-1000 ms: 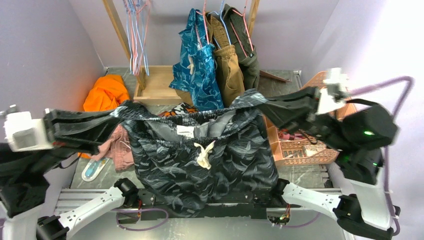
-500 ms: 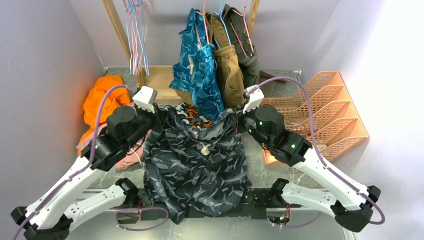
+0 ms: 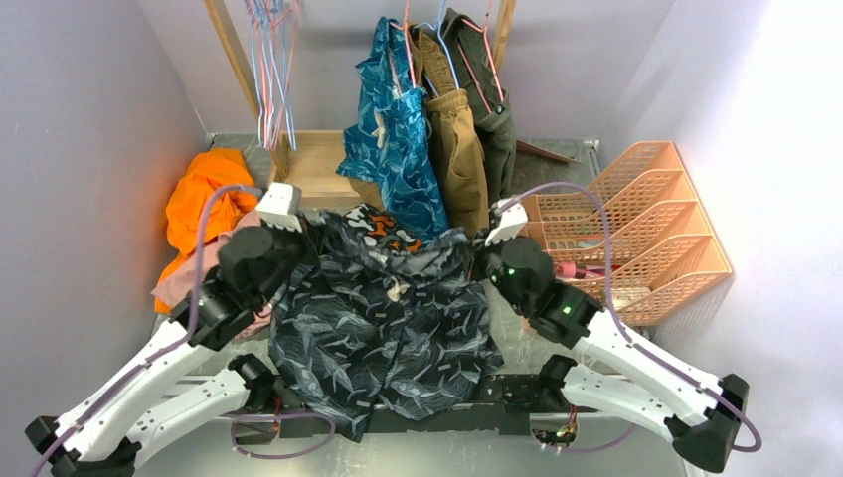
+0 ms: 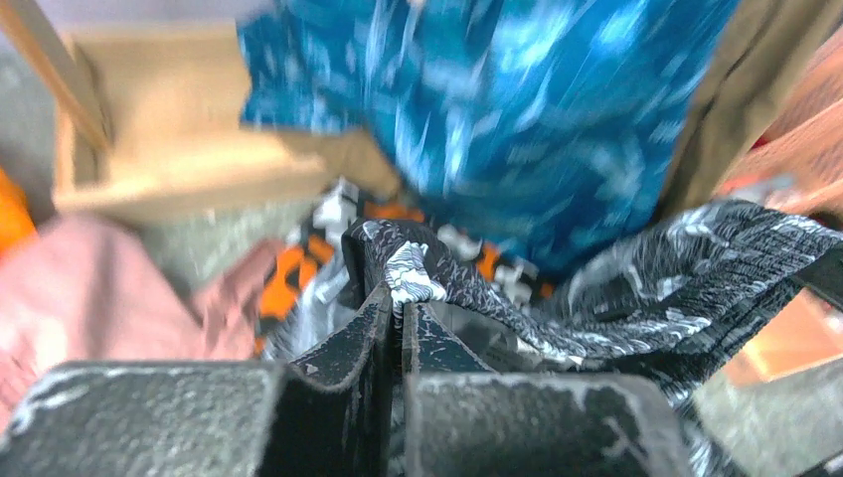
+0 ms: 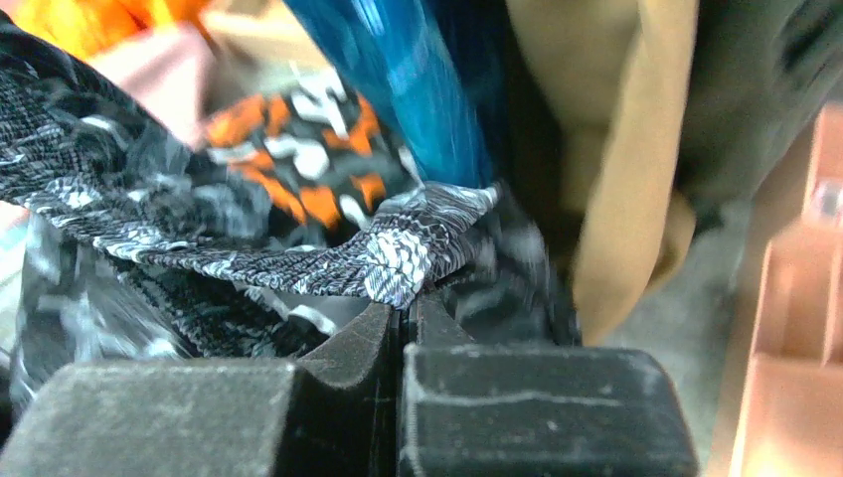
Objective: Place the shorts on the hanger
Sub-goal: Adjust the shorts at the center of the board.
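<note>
Over the tabletop (image 3: 557,171) our left fingers (image 4: 343,358) and right fingers (image 5: 348,348) clamp the shorts (image 3: 388,328) by thin bites that stretching could pull free.

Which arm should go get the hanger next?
Probably left. The left gripper and right gripper both pinch the shorts, but the left is nearer the spare hangers at back left.
</note>
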`<state>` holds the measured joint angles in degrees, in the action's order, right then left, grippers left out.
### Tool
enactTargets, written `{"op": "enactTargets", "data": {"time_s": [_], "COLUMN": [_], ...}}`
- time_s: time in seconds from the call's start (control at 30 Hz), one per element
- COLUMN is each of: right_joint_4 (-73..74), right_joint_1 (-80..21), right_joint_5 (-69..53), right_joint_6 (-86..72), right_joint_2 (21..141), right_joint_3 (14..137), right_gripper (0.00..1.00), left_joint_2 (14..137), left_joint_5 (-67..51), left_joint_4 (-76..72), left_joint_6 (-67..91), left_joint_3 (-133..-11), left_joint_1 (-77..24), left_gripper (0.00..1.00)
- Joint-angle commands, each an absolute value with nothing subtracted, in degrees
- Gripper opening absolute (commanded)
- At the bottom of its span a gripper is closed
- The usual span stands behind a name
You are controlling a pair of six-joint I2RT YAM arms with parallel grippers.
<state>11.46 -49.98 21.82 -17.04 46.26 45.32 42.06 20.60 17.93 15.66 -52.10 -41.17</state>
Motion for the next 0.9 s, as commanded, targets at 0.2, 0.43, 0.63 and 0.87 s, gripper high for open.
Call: {"op": "enactTargets", "data": {"time_s": [0.2,0.43,0.63,0.87], "right_joint_4": [7.6,5.8,4.7,5.9], "right_joint_1": [-49.8,-49.8,-49.7,-49.7], "right_joint_5": [25.2,29.1,29.8,28.9], "right_joint_6": [-25.2,-16.6,-10.4,-15.3], "right_joint_2": [48.3,50.8,52.4,50.4], "right_joint_3": [37.2,49.9,60.4,52.2], "right_gripper": [0.0,0.0,0.0,0.0], "left_joint_2": [45.3,52.6,58.1,54.0], "left_joint_5": [23.3,25.1,24.8,24.1], "left_joint_4": [16.3,14.9,14.6,15.8], "left_joint_6": [19.2,9.9,2.8,8.0], "left_joint_3": [-46.0,-63.5,-77.9,-67.1], "left_joint_1": [-40.8,-40.5,-40.4,-40.3], "left_gripper": [0.07,0.07,0.07,0.07]}}
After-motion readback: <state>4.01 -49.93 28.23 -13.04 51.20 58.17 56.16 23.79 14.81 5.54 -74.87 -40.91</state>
